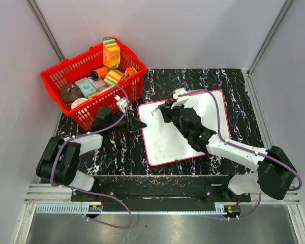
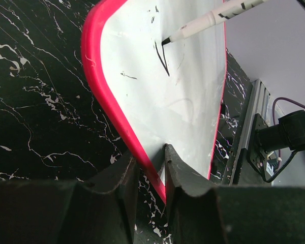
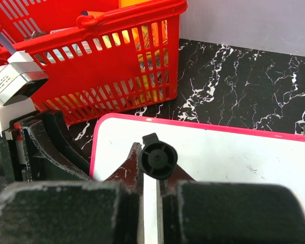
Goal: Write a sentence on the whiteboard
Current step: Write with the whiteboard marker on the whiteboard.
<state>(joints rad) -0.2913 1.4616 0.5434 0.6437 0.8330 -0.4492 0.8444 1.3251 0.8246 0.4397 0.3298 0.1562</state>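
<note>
The flat white rectangular whiteboard [image 1: 168,145] with a thin red-pink frame and rounded corners is held up at a tilt above the black, white-veined marble-patterned table [image 1: 231,81], around the middle of it and turned somewhat askew; its upper left corner sits near the red plastic lattice basket [image 1: 58,76]. A short black stroke [image 2: 161,58] and a few small dark specks mark the board near that corner, and the rest of the white face looks mostly bare.

The left gripper [image 2: 150,156] reaches in from the left side; its two dark fingers straddle the board's pink edge, one on each side of the rim, pinching the frame.

The right gripper [image 3: 155,162] hangs over the upper left part of the board, its jaws pressed together on a slim white marker with a black tip [image 2: 213,18]; the right wrist view shows the marker's round black end cap squeezed between the fingers. The marker slants down toward the board, and its tip meets the surface at the top of the black stroke.

The basket stands at the far left of the table, just beside the left gripper; it holds an upright orange carton [image 1: 111,53], a yellow-and-green sponge [image 1: 113,77], a teal box [image 1: 85,86] and a brown round item [image 1: 70,93].
</note>
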